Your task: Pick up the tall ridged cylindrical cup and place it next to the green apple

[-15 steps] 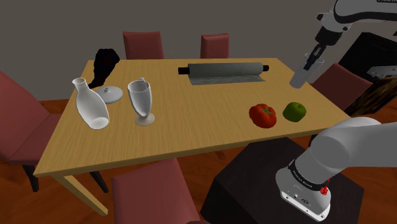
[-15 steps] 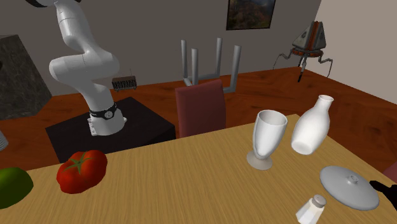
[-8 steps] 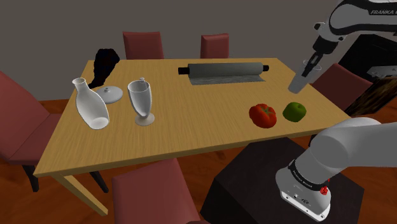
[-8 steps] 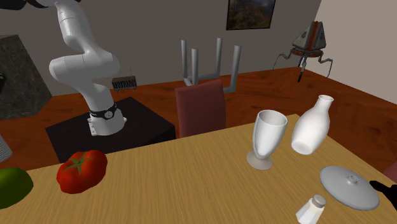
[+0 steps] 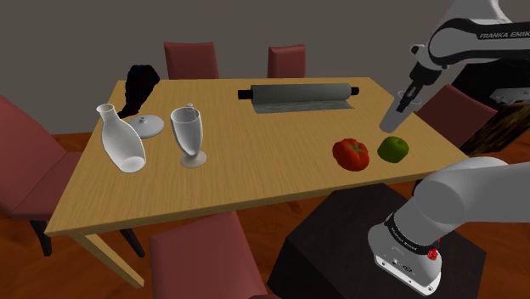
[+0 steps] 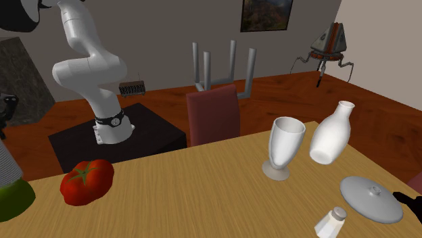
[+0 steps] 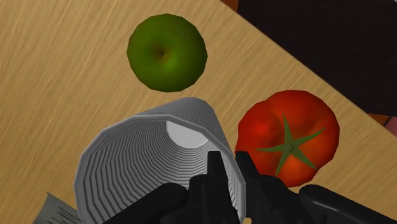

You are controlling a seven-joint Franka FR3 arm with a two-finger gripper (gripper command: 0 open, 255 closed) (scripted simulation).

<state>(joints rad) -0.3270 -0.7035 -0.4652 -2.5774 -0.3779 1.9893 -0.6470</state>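
The gripper [image 7: 228,160] is clamped on the rim wall of the grey ridged cup [image 7: 146,167], holding it in the air close to the green apple [image 7: 167,52], beside the tomato [image 7: 289,137] on the wooden table [image 7: 51,70].

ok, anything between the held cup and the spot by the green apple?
Nothing visible. The gripper holds the ridged cup by its rim over the table, close to the green apple. The tomato lies beside the apple, apart from it; bare wood otherwise.
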